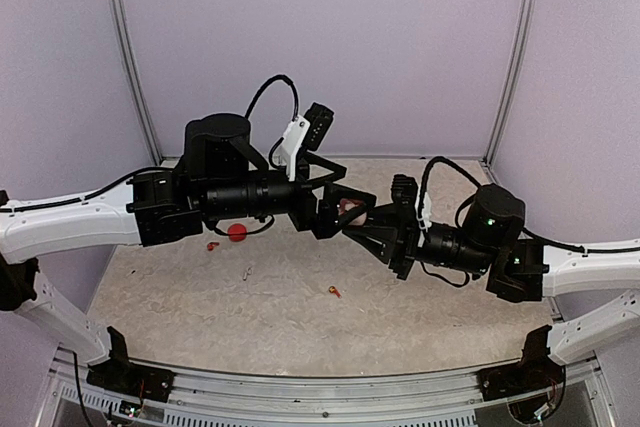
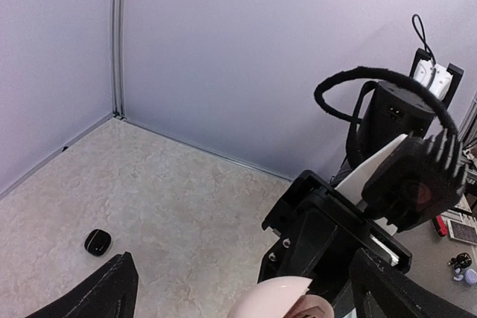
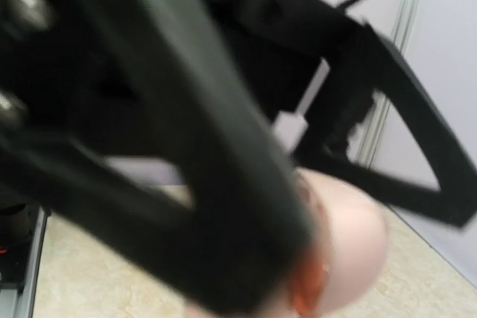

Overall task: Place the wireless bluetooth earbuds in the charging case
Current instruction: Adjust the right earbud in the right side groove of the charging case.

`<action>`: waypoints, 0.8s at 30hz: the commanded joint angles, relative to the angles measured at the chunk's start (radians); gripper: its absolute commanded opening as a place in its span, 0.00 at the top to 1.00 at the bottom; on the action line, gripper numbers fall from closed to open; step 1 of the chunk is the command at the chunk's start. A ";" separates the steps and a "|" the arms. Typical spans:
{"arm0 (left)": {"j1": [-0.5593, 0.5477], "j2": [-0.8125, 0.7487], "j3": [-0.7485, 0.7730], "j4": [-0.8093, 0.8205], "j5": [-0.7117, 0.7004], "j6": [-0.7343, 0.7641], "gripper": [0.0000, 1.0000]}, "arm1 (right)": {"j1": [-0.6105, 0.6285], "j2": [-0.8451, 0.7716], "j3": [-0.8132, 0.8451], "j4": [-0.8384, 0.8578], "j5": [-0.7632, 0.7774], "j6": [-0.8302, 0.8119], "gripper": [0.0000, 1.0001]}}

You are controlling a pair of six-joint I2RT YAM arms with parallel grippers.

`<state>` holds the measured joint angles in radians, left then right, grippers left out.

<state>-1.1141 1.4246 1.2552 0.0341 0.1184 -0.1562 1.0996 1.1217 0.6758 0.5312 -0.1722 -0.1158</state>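
Red-orange earbud (image 1: 333,292) loose on table (image 1: 420,327), nearest bases; pale earbud (image 1: 247,272) to its left. Mid-air above: right gripper (image 1: 362,228) clamped on pink charging case (image 1: 350,208) — left gripper (image 1: 338,211) spread wide around it, gripping nothing. Farther left, 1 red round case (image 1: 237,232).
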 commanded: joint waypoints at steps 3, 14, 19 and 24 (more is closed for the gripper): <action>-0.014 -0.109 -0.009 0.038 -0.017 0.117 0.01 | 0.004 -0.028 -0.024 0.051 -0.002 0.027 1.00; -0.013 -0.229 -0.081 -0.085 0.032 0.226 0.24 | -0.009 -0.044 -0.010 -0.012 0.011 0.046 1.00; -0.037 -0.189 -0.069 -0.092 0.054 0.230 0.39 | -0.009 -0.031 0.001 -0.022 -0.004 0.038 1.00; -0.049 -0.146 -0.050 -0.091 0.062 0.235 0.52 | -0.009 -0.019 0.013 -0.032 -0.016 0.029 1.00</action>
<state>-1.1526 1.2499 1.1912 -0.0460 0.1543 0.0589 1.0966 1.0950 0.6605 0.5159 -0.1726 -0.0845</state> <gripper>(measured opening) 0.504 0.191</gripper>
